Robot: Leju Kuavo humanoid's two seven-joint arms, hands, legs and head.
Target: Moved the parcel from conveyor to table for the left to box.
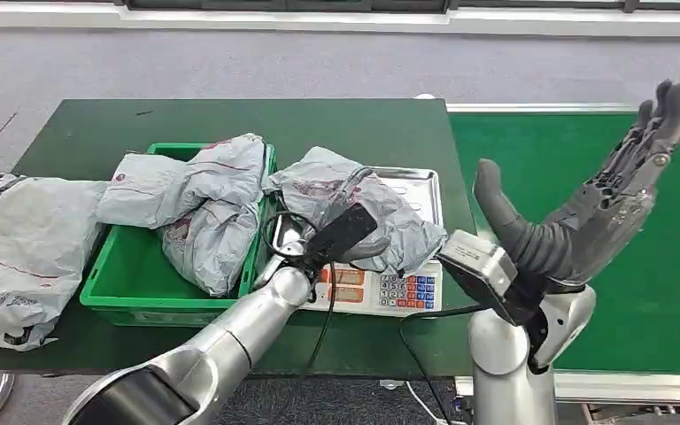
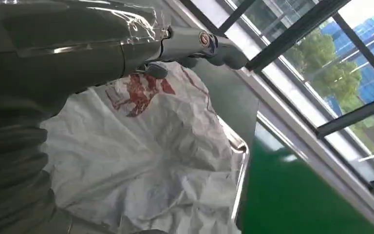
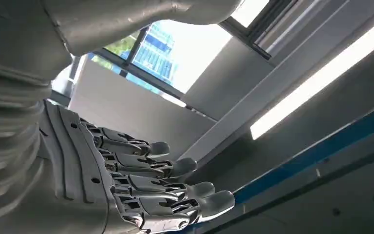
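A dark green table (image 1: 230, 124) takes up most of the head view, and the bright green conveyor (image 1: 584, 177) runs along its right side, edge to edge with it. On the table's left end lies a big crumpled grey bag (image 1: 18, 248), partly hanging over the left edge. Next to it sits a green box (image 1: 133, 279) with two grey bags already inside: one (image 1: 177, 181) drapes across the top and over the left rim, the other (image 1: 212, 239) slumps against the right wall.

Just right of the box stands a scale (image 1: 407, 190) with a shiny metal tray and a keypad on its front face. The parcel (image 1: 345, 199) (grey plastic, wrinkled, with red print) rests on that tray, touching the box's right rim on one side.

The left hand (image 1: 354, 243) reaches in over the near side of the parcel and rests against it; the left wrist view shows the parcel (image 2: 146, 161) close up beneath the hand, but whether the fingers actually grip the plastic I cannot tell.

The right hand (image 1: 602, 204) is raised above the conveyor, palm out, thumb apart from the straight fingers (image 3: 165, 187), holding nothing.
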